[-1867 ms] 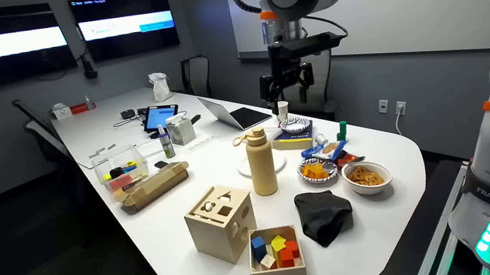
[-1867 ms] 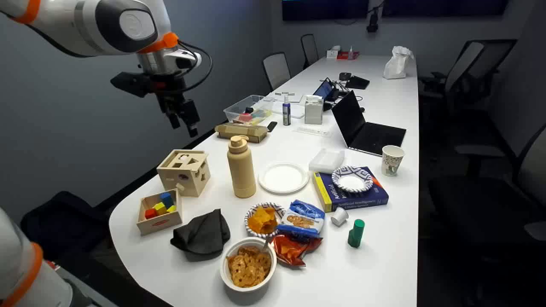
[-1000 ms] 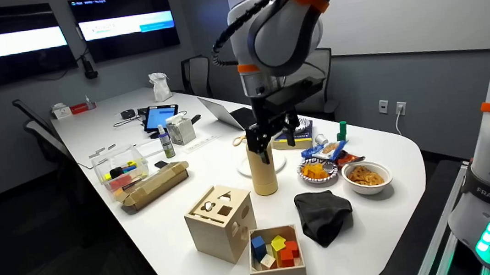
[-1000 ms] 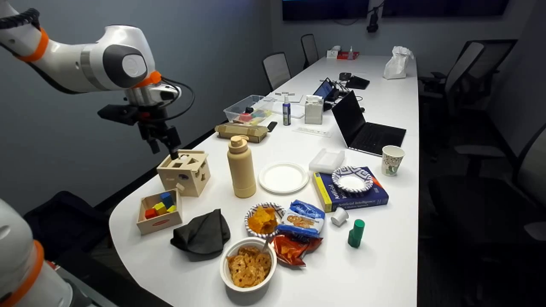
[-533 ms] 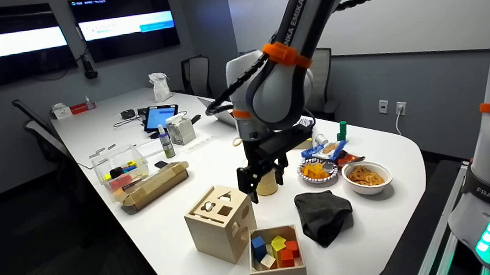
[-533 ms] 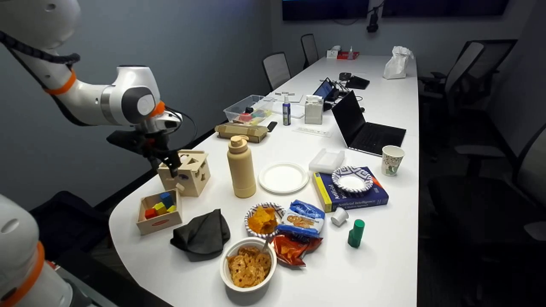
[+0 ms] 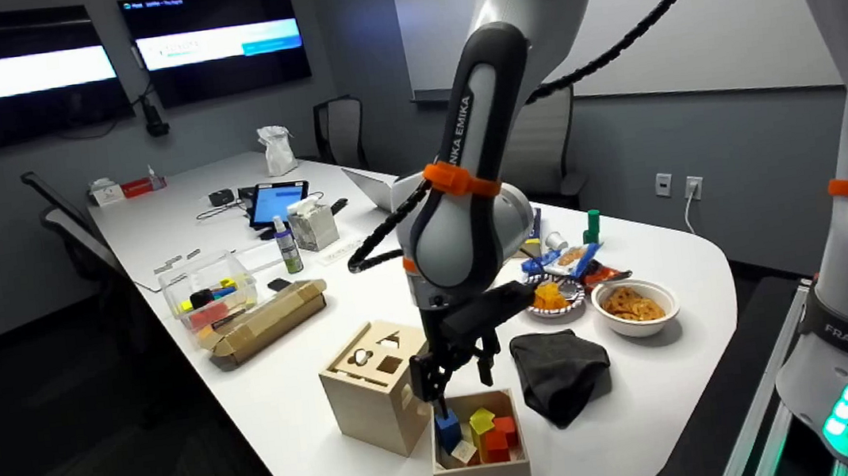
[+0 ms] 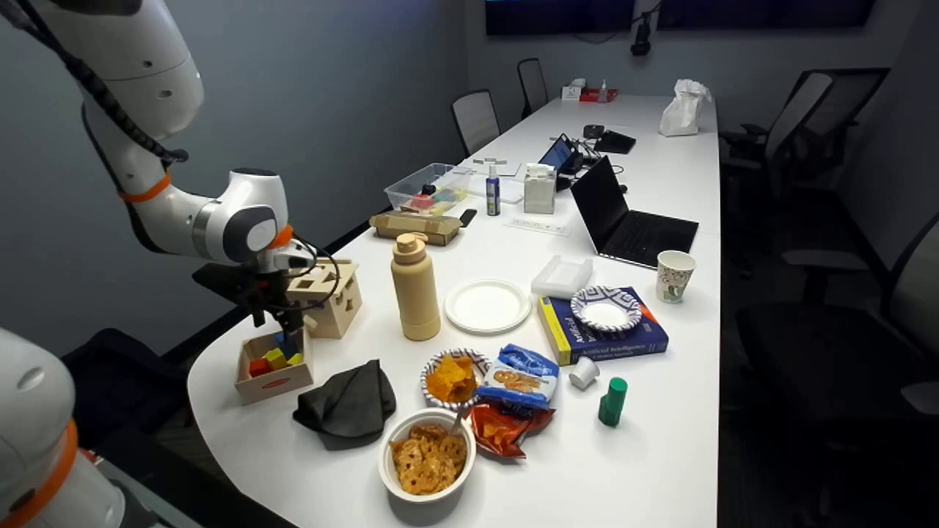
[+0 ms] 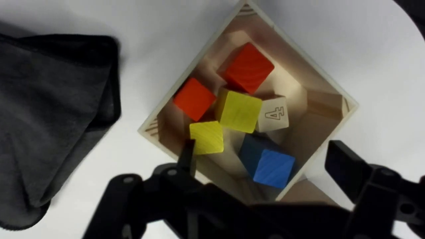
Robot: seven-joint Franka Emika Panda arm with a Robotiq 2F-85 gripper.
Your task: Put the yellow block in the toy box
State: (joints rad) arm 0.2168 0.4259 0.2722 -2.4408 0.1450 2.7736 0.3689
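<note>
Two yellow blocks [image 9: 240, 111] [image 9: 207, 136] lie in the low wooden tray [image 9: 313, 64] with red, blue and plain wooden blocks. They also show in the exterior views [image 7: 482, 421] [image 8: 276, 358]. The toy box [image 7: 368, 412], a light wood cube with shaped holes in its top and sides, stands beside the tray; it is partly behind my arm in an exterior view [image 8: 341, 312]. My gripper [image 9: 262, 146] is open and empty above the tray, pointing down [image 7: 464, 395]. In the wrist view one fingertip overlaps the smaller-looking yellow block's edge; the blue block shows between the fingers.
A black cloth [image 7: 561, 374] lies beside the tray. A tan bottle [image 8: 416, 293] stands near the toy box. A bowl of cookies [image 7: 636, 310], a patterned bowl of orange chips [image 8: 452, 378] and snack packs [image 8: 517, 375] are farther along the table.
My gripper has come down from high above the table, past the bottle and the toy box, to just over the tray. It stays open. The blocks and the toy box have not moved.
</note>
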